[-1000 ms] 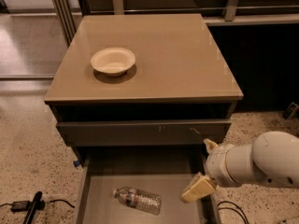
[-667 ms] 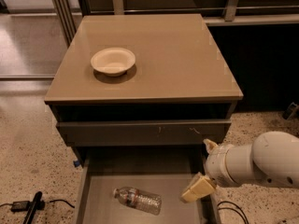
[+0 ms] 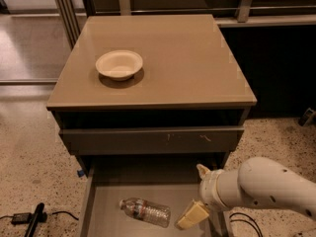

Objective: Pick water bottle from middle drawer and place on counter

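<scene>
The water bottle (image 3: 145,212) lies on its side on the floor of the open middle drawer (image 3: 106,201), cap pointing left. My gripper (image 3: 197,193) hangs over the drawer's right side, just right of the bottle and not touching it. Its fingers (image 3: 192,215) are spread apart and hold nothing. The white forearm (image 3: 266,189) comes in from the lower right. The glossy tan counter (image 3: 177,58) tops the cabinet above.
A cream bowl (image 3: 119,64) sits on the counter's left part. The shut upper drawer with a scratched front (image 3: 153,139) overhangs the back of the open drawer. A black tool and cable (image 3: 29,220) lie on the speckled floor at left. Dark cabinets stand at right.
My gripper and forearm have moved left and down, closer to the bottle. The bottle and bowl have not moved.
</scene>
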Robot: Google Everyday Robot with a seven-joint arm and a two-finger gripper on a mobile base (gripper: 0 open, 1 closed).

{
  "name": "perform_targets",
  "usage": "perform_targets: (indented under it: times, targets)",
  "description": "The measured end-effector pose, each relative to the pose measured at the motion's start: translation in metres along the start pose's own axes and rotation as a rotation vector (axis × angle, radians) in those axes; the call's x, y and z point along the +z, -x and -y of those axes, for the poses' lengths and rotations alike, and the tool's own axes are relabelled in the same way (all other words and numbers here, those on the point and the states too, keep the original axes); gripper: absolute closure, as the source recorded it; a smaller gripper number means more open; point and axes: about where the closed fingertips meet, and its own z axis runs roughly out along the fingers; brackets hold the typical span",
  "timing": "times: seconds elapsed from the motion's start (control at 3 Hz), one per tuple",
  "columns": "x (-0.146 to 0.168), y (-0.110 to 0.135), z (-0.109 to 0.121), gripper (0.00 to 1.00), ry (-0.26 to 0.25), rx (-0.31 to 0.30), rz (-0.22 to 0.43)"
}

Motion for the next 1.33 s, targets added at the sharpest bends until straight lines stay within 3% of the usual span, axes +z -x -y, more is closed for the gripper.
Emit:
perform_targets:
  times: [0.33,0.67,1.33]
  targets:
    - [0.039,-0.015,-0.013,0.0,0.018,-0.001,0.058]
    - [0.118,-0.041,-0.012,0.0,-0.035,0.003,0.177]
    - [0.134,-0.04,-0.015,0.0,-0.015,0.014,0.179]
